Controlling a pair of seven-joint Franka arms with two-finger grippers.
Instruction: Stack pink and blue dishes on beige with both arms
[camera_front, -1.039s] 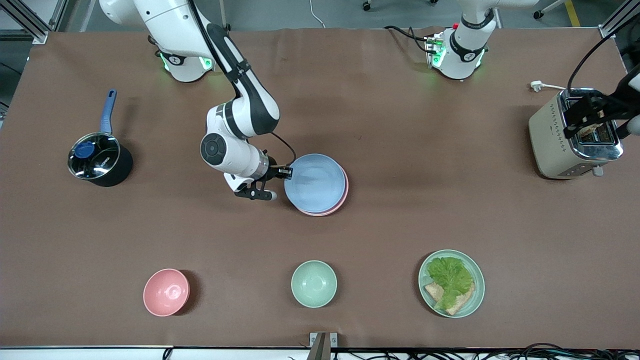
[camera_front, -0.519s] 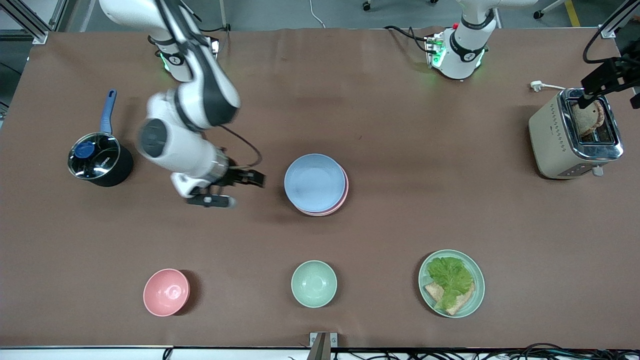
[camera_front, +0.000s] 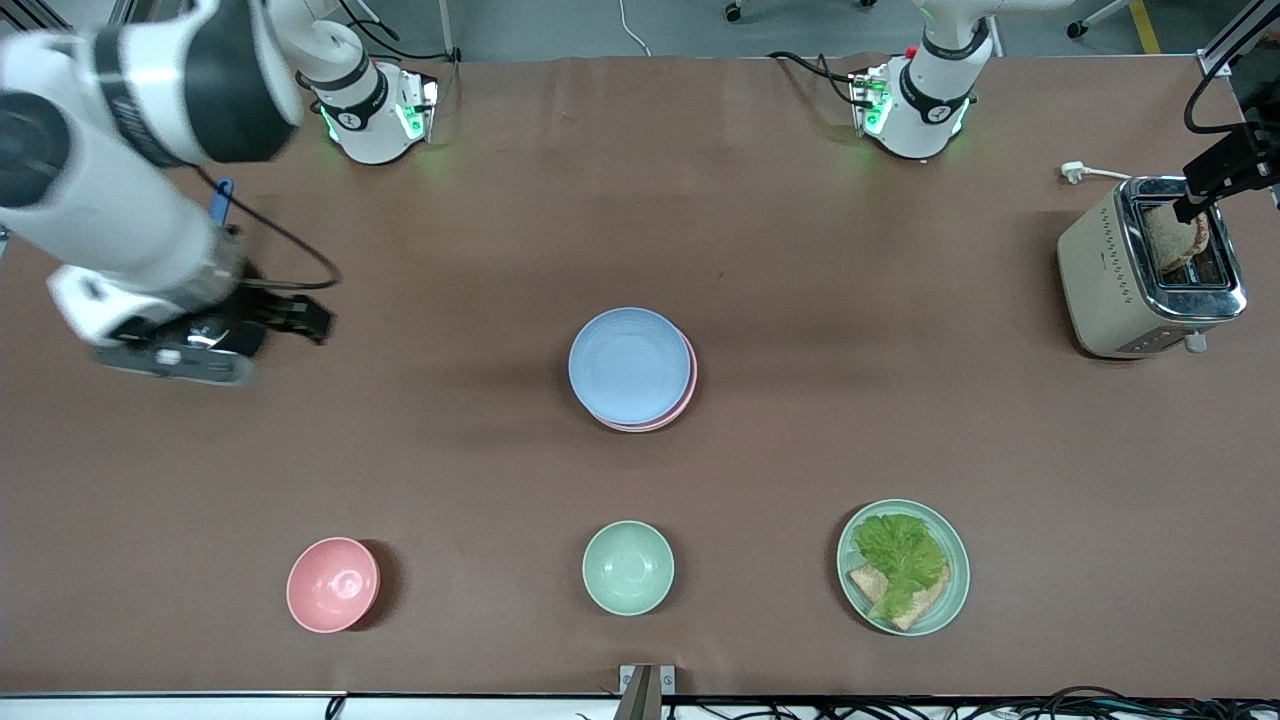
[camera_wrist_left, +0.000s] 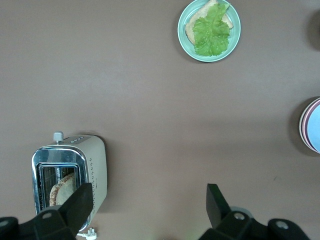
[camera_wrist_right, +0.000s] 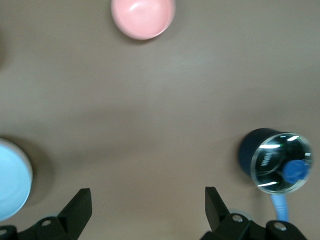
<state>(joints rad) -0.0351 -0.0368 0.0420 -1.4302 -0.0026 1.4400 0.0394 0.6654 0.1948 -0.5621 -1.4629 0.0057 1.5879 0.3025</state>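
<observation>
The light blue plate lies on top of the pale pink plate at the middle of the table; only the pink rim shows beneath it. The beige plate is hidden from view. In the right wrist view the blue plate sits at the frame's edge. My right gripper hangs open and empty, high over the table near the saucepan, well away from the stack. Above the toaster, my left gripper is open and empty. The stack's edge shows in the left wrist view.
The toaster holds a bread slice and its plug lies beside it. Nearer the front camera stand a deep pink bowl, a mint-green bowl and a mint-green plate with lettuce and bread. The saucepan's blue handle pokes out from under the right arm.
My right gripper left the blue plate's edge, rising and swinging toward the right arm's end of the table. The left gripper shifted slightly above the toaster. The plates stayed still.
</observation>
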